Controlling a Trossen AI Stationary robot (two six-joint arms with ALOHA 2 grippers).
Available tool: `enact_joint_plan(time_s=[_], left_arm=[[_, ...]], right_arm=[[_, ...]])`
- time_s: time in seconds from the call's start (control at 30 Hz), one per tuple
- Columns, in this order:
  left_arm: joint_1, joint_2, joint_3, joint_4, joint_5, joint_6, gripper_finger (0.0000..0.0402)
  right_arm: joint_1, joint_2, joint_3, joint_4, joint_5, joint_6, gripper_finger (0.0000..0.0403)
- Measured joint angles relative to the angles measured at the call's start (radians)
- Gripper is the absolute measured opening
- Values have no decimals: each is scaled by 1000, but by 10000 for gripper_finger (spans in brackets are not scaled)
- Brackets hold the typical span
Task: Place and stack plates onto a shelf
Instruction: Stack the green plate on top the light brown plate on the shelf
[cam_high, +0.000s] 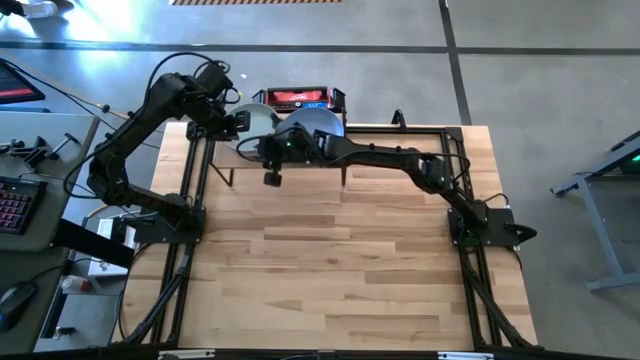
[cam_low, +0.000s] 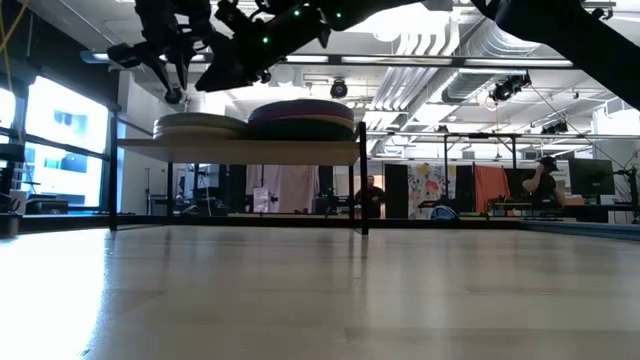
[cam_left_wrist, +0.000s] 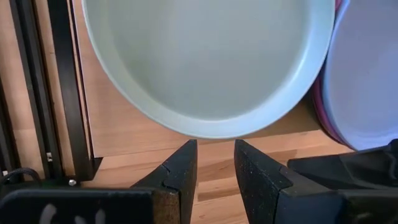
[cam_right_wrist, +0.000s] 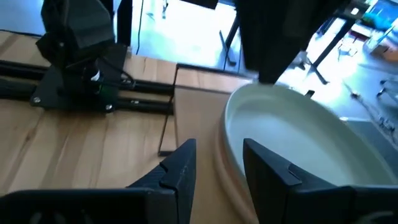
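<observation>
Tabletop (cam_high: 340, 270) | both arms reach over shelf (cam_low: 240, 150) — grippers empty

Both stacks fill the shelf (cam_low: 235, 150): pale plates (cam_low: 198, 125) and purple-topped stack (cam_low: 301, 118) touch, no gap between. Left end effector (cam_left_wrist: 214, 163) and right end effector (cam_right_wrist: 217, 162) crowd above them. Below and in front, table (cam_high: 330, 270) open; thin shelf legs (cam_low: 363, 190) flank underside.

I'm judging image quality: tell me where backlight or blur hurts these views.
Low view: bright windows and ceiling lights silhouette the shelf and stacked plates. Right wrist view: glare washes out the room, and the pale plate looks soft. Left wrist view: evenly lit, sharp.
</observation>
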Motion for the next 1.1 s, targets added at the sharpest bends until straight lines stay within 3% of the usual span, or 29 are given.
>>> enact_joint_plan(time_s=[0.47, 0.83, 1.1], left_arm=[[-59, -2, 2, 6, -2, 25, 95], [-126, 0, -4, 49, -57, 15, 95], [-152, 28, -5, 52, -79, 23, 95]], right_arm=[[-9, 0, 0, -64, 1, 6, 115], [42, -37, 5, -350, 3, 39, 115], [109, -89, 6, -409, 42, 52, 115]])
